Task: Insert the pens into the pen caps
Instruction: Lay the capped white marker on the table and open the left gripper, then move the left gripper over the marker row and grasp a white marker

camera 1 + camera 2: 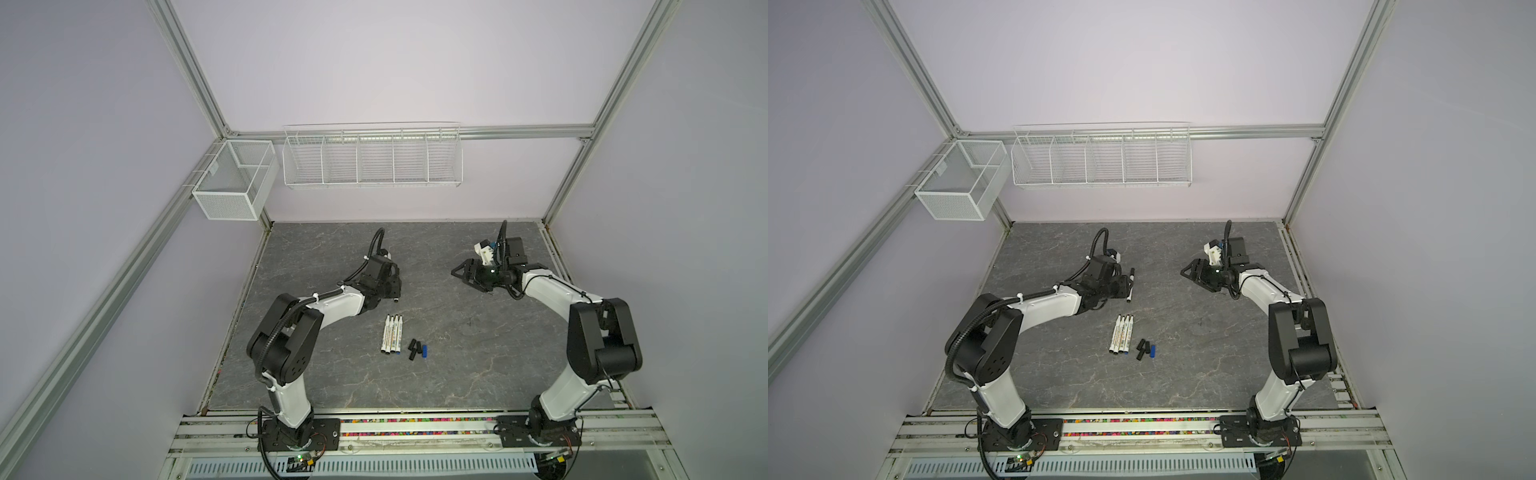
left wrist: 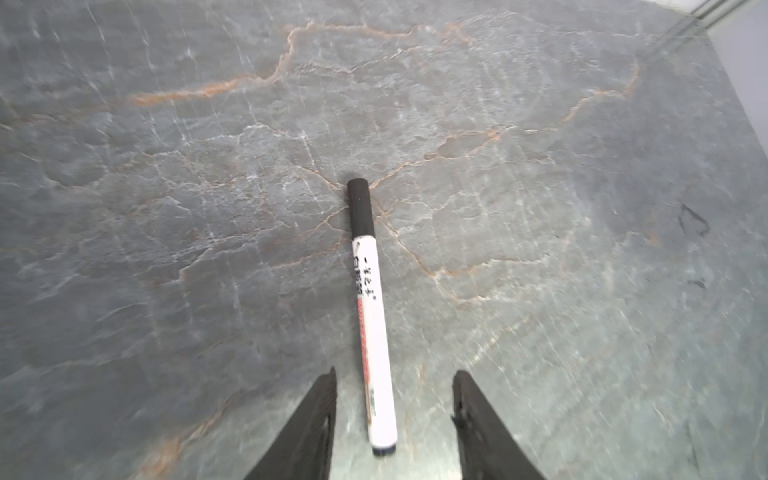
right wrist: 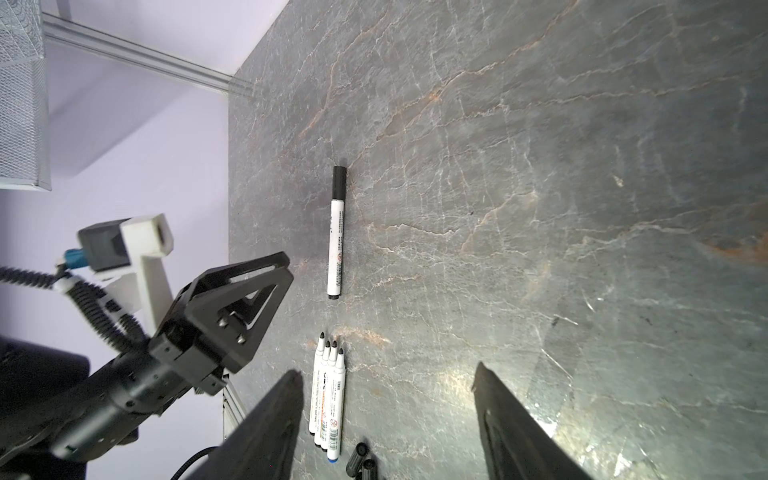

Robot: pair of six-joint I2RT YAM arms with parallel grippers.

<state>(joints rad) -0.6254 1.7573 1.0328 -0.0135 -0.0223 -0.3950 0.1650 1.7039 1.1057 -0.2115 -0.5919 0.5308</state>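
Note:
A capped pen [image 2: 370,316], white with a black cap, lies flat on the grey stone table. My left gripper [image 2: 395,372] hovers over its rear end, open, with the barrel between the fingers and touching neither. That pen [image 1: 1131,284] shows beside the left gripper [image 1: 1123,286] in a top view. Several uncapped pens [image 1: 392,334] lie side by side near mid-table, with loose pen caps [image 1: 417,349], black ones and a blue one [image 1: 425,351], just right of them. My right gripper [image 1: 455,272] is raised at the far right, open and empty; its wrist view shows the pens [image 3: 328,399] and caps [image 3: 359,457].
A white wire basket rack [image 1: 372,160] hangs on the back wall and a mesh box [image 1: 235,178] on the left wall, above the table. Aluminium frame posts stand at the table's back corners. The arm bases sit on a rail [image 1: 415,428] along the front edge.

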